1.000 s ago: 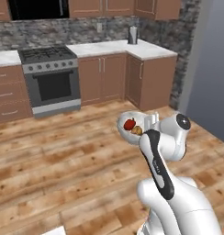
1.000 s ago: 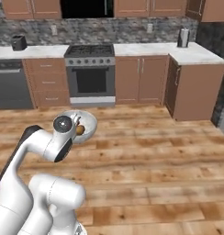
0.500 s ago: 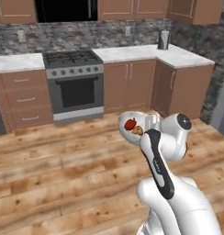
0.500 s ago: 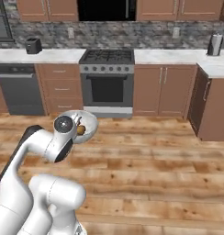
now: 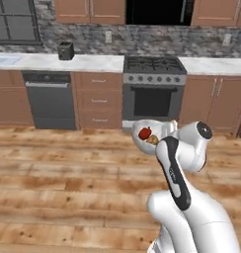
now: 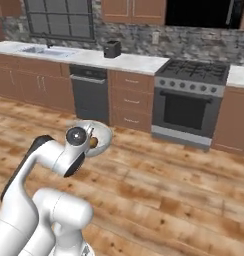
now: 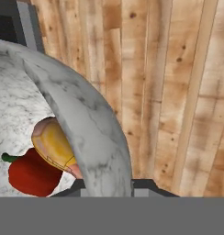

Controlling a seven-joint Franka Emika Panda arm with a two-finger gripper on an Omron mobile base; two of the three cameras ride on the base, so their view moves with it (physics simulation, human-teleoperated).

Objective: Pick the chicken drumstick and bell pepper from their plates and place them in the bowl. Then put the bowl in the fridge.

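bowl [image 7: 93, 124]: clamped at its rim by gripper [image 7: 107, 182] — held over floor
contents: bell pepper [image 7: 32, 173], chicken drumstick [image 7: 53, 144] inside
fridge: direction from bowl — cannot tell

White bowl [image 7: 86, 119] with grey marbling at left of the hand view; inside it, a glossy red bell pepper [image 7: 31, 174] with a green stem and a golden-yellow chicken drumstick [image 7: 52, 144]. Light brown wooden floor [image 7: 178, 92] at right.

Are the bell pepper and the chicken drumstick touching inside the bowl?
Touching. In the hand view the bell pepper lies against the chicken drumstick with no gap between them.
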